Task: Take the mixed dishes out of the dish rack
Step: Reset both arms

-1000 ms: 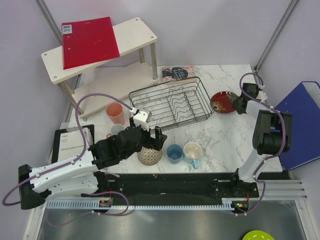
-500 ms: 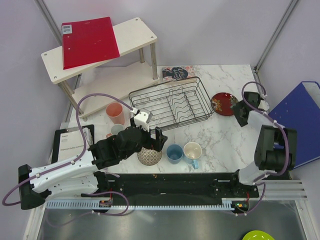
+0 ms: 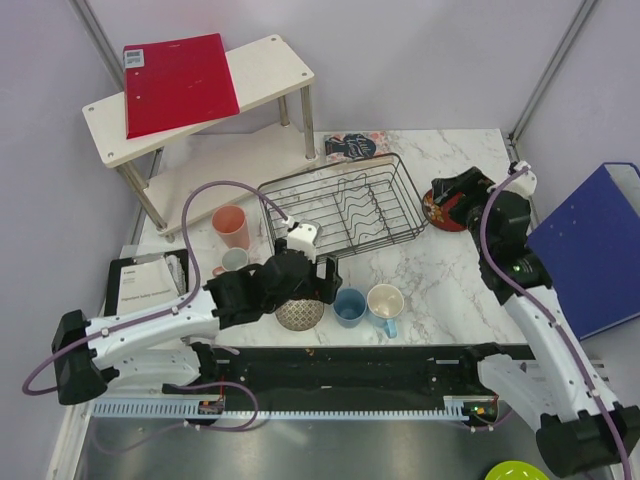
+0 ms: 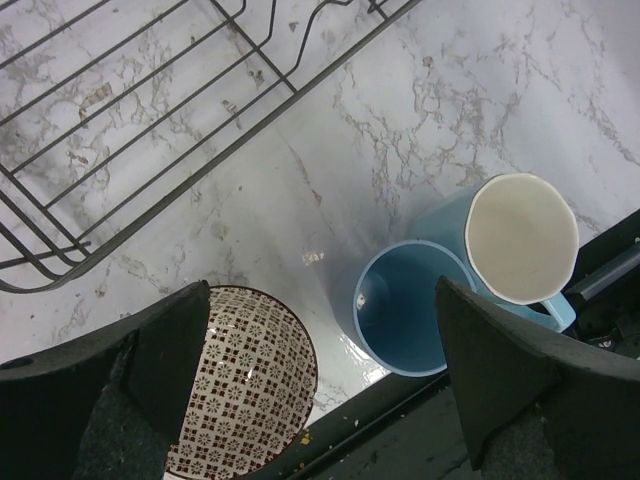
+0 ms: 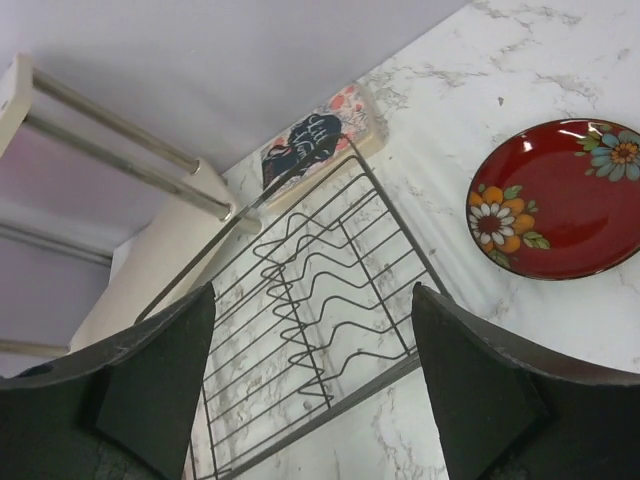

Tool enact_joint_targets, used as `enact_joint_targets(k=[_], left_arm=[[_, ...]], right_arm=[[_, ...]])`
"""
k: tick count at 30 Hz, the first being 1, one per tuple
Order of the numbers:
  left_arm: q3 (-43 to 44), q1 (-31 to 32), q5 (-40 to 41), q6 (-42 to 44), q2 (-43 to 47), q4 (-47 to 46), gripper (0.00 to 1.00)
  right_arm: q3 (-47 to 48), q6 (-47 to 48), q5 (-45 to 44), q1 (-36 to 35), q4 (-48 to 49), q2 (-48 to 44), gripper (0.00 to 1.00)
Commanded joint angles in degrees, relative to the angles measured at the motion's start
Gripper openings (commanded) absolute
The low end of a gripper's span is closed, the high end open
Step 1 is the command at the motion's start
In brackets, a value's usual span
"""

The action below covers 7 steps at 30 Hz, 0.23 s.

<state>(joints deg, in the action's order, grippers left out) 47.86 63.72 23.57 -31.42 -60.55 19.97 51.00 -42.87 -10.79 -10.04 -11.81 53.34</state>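
Top external view puts the dish rack (image 3: pixel 343 208) in the middle of the marble bench (image 3: pixel 450 275), and no dish shows among its wires in any view. The dishes stand around it. The salmon-pink tumbler (image 3: pixel 231 226) and small pale cup (image 3: pixel 234 260) are off the rack's left front corner. The red-speckled bowl (image 4: pixel 240 380), blue cup (image 4: pixel 405 310) and light-blue mug (image 4: pixel 520 240) stand in a row in front of the rack, with cup and mug seemingly touching. The dark red plate (image 5: pixel 560 200) lies flat just beside the rack's right end.

The right claw (image 5: pixel 312 295) hangs to the right of the rack, near the plate, jaws spread wide with nothing between them. The left claw (image 4: pixel 320 290) hovers in front of the rack over the bowl and blue cup, jaws fully apart and empty.

By the look of it the unloading is at its close, the plate being the last piece out. The next move likely calls for each arm to lift straight up first, the right clear of the plate's rim and the rack's wire, the left clear of the cup rims. Both would then draw away from the rack without nudging anything.
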Motion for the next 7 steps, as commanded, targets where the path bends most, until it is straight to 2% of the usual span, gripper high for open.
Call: enact_joint_targets(k=[1, 7], left_arm=[[3.56, 0.26, -0.19, -4.26, -1.76, 0.95, 0.99], [5.49, 0.52, 1.47, -5.32, -4.13, 2.36, 0.99]], right_arm=[[-5.29, 7.27, 0.41, -3.74, 3.02, -5.78, 0.86], [-8.46, 10.78, 2.70, -6.74, 2.94, -11.33, 0.92]])
